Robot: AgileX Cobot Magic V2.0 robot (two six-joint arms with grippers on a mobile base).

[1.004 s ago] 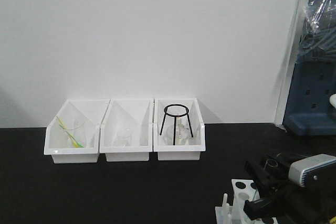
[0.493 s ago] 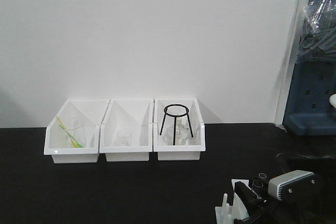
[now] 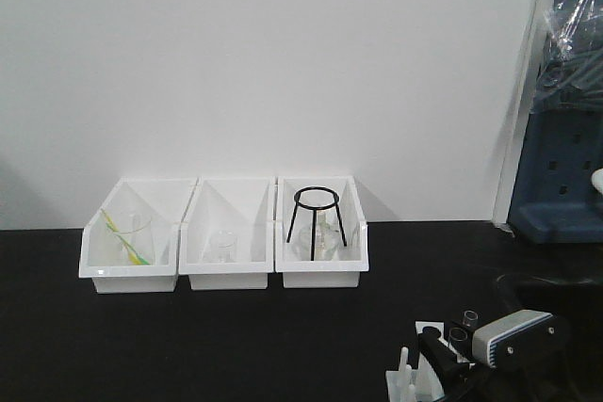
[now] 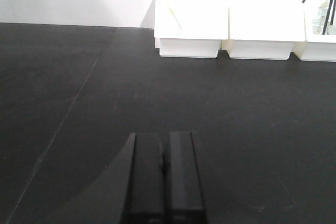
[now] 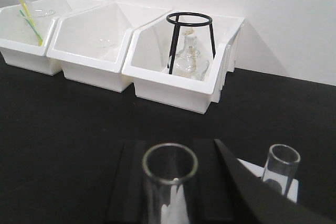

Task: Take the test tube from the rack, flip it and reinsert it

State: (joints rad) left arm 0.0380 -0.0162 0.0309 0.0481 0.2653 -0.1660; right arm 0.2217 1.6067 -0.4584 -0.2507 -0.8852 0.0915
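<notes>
While the right gripper [image 5: 167, 182] has its jaws clenched on a clear test tube [image 5: 169, 182], open mouth up, the tube appears from the front view to stand just above the rack [image 3: 421, 378], which sits at the near right of the black table [image 3: 188, 336], well apart from the three white bins [image 3: 226, 275] at the back wall. A second tube [image 5: 280, 169] stands upright just right of the held one, apparently seated in the rack, though its foot is hidden behind the gripper's housing. Judging from this, the task is somewhere in its middle: a tube is in hand and over the rack, but I cannot tell whether it is on its way out or already going back, nor whether its end has entered a hole. No turning over is evident, since the mouth faces up, so the flip and the reinsertion look to be left. The left gripper [image 4: 164, 169] hovers over bare table far to the left of the rack, jaws pressed together on nothing.
</notes>
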